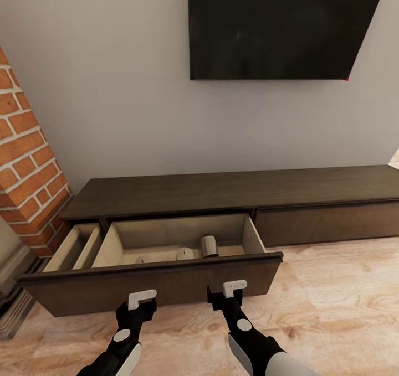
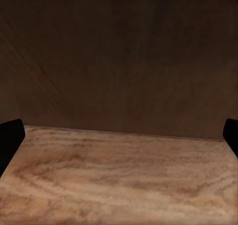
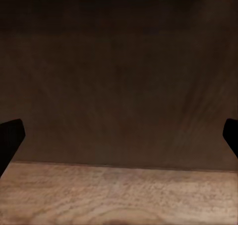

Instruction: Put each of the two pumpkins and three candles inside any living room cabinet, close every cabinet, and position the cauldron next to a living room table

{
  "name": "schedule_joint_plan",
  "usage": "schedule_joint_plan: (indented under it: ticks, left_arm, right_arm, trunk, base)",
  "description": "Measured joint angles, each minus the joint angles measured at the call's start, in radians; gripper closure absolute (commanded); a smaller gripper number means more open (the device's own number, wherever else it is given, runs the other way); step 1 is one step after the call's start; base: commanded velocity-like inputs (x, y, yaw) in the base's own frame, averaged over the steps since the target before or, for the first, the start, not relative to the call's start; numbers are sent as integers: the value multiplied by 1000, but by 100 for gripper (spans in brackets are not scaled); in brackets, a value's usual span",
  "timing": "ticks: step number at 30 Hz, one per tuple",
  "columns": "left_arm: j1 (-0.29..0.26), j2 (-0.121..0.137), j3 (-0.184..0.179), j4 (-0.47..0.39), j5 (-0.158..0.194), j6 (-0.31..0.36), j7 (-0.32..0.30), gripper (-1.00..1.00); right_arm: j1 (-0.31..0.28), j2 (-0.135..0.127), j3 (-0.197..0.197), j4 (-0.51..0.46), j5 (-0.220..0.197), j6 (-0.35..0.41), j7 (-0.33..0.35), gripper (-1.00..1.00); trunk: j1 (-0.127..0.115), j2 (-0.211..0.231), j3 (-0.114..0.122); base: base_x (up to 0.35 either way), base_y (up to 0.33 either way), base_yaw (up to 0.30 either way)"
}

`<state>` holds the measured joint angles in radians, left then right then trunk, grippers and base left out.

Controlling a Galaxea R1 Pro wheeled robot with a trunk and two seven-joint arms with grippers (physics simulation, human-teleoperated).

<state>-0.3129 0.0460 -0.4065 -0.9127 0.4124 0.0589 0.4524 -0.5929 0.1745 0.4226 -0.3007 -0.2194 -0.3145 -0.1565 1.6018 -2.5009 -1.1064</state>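
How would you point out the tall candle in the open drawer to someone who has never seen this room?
Find the long dark cabinet under the wall TV; its wide drawer by the brick column is pulled out. Three grey-brown candles lie inside, and the tall candle is the rightmost, lying on its side beside the two upright ones.

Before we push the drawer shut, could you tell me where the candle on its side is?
In the head view, the candle on its side lies inside the open drawer, right of centre, beside two upright candles.
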Motion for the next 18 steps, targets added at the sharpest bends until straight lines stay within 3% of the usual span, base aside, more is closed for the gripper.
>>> schedule_joint_plan:
  ticks: [9, 18]
  left_arm:
    - [0, 0, 0, 0, 0, 1, 3, -100]
    - [0, 0, 0, 0, -1, -29, 3, -100]
  right_arm:
    - [1, 0, -3, 0, -2, 0, 1, -100]
    - [0, 0, -2, 0, -2, 1, 4, -100]
  trunk:
    - [0, 0, 0]
    - [0, 0, 0]
  base:
    - [255, 0, 0]
    - [66, 0, 0]
